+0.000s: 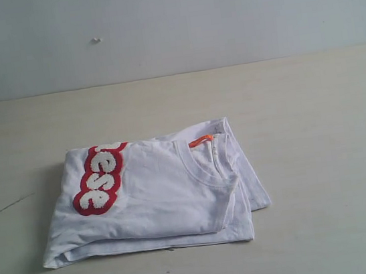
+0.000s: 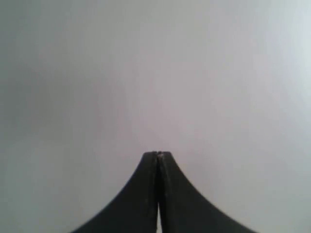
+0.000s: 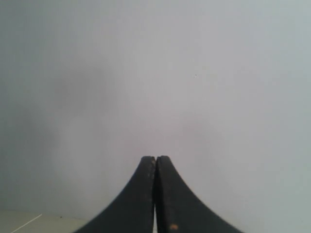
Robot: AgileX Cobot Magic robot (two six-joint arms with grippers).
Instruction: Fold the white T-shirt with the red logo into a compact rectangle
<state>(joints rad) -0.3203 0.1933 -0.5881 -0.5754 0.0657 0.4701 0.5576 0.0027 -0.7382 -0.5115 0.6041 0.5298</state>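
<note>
Folded shirt (image 1: 157, 194) lies toward the worktop's (image 1: 316, 126) near edge, logo (image 1: 97, 178) wrapping one side. The left claw (image 2: 157, 154) and right claw (image 3: 155, 158) are clenched, empty. Loose layers may slump open if nudged.

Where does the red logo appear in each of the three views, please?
Exterior: red logo on the left part of the folded white T-shirt, left of centre.
Left wrist: not in it.
Right wrist: not in it.
Shared landmark: the pale wall, seemingly what both wrist views face.

White towelling letters "ese" readable on the red logo (image 1: 99, 178), on the folded white T-shirt (image 1: 170, 193), remaining letters hidden
</note>
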